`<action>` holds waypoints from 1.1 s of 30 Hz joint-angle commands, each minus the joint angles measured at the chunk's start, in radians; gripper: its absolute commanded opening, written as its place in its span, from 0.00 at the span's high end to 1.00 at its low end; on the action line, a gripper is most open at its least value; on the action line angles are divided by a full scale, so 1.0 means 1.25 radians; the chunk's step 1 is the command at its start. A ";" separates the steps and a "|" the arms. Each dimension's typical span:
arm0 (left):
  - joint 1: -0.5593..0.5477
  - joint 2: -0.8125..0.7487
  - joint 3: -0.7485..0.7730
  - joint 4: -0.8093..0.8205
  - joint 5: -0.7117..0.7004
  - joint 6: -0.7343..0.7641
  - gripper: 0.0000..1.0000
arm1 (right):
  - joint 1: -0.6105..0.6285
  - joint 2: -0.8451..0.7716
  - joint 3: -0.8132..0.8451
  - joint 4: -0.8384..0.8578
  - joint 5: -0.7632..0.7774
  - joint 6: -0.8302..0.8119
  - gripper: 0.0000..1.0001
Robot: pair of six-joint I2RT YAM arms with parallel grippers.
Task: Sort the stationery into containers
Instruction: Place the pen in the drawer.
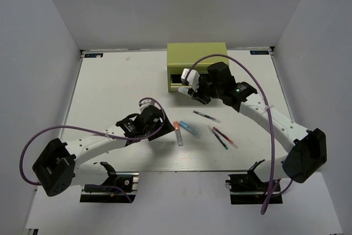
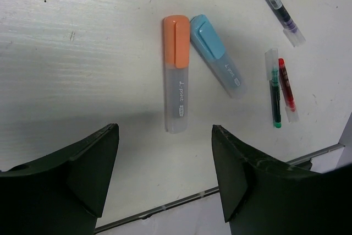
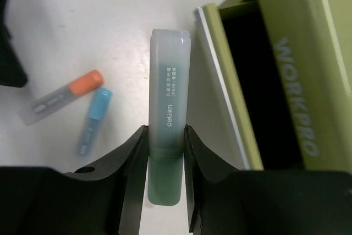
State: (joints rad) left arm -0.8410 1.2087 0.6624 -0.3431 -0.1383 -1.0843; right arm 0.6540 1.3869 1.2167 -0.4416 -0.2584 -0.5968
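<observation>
The right gripper [image 3: 165, 141] clamps the green marker [image 3: 169, 81] just beside the tool chest's [image 3: 308, 31] open drawer [image 3: 254, 70]. Carry it fully over the dark opening (clear of the drawer front) before letting go. The left gripper [image 2: 165, 160] hovers, spread and empty, over 2 more: the orange marker [image 2: 176, 75] and blue marker [image 2: 217, 56].

Left end effector [image 2: 165, 138] agape; right end effector [image 3: 165, 138] (arm outstretched) clamped.

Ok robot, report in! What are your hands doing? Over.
Right gripper shut on green marker, beside open drawer of tool chest. Left gripper open near orange marker and blue marker. Nothing seen blocking.
</observation>
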 commanded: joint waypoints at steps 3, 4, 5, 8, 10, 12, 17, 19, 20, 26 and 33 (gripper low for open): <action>-0.003 0.017 0.033 -0.005 0.004 0.016 0.22 | -0.024 0.016 0.040 0.035 0.112 -0.105 0.89; -0.003 0.026 0.042 -0.005 0.004 0.016 0.22 | -0.029 0.017 0.044 0.055 0.145 -0.119 0.89; -0.003 0.034 0.042 -0.005 0.004 0.016 0.22 | -0.031 0.029 0.046 0.064 0.158 -0.127 0.89; -0.003 0.053 0.057 -0.005 0.004 0.016 0.22 | -0.038 0.050 0.050 0.111 0.203 -0.178 0.88; -0.003 0.065 0.064 -0.005 0.004 0.016 0.22 | -0.051 0.061 0.057 0.137 0.232 -0.194 0.86; -0.003 0.077 0.080 -0.013 0.004 0.016 0.22 | -0.059 0.069 0.057 0.157 0.233 -0.213 0.85; -0.011 0.108 0.087 -0.005 0.012 0.016 0.22 | -0.068 0.105 0.057 0.172 0.228 -0.270 0.80; -0.011 0.115 0.087 -0.005 0.012 0.016 0.22 | -0.068 0.112 0.056 0.174 0.219 -0.296 0.77; -0.011 0.115 0.087 -0.005 0.012 0.016 0.22 | -0.069 0.120 0.053 0.175 0.219 -0.302 0.75; -0.011 0.115 0.087 -0.013 0.012 0.016 0.22 | -0.072 0.139 0.050 0.185 0.215 -0.344 0.57; -0.011 0.151 0.118 -0.047 0.012 0.007 0.20 | -0.073 0.121 0.062 0.173 0.179 -0.312 0.43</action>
State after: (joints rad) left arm -0.8486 1.3796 0.7513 -0.3660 -0.1295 -1.0744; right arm 0.5686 1.5642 1.2423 -0.2581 -0.0067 -1.0016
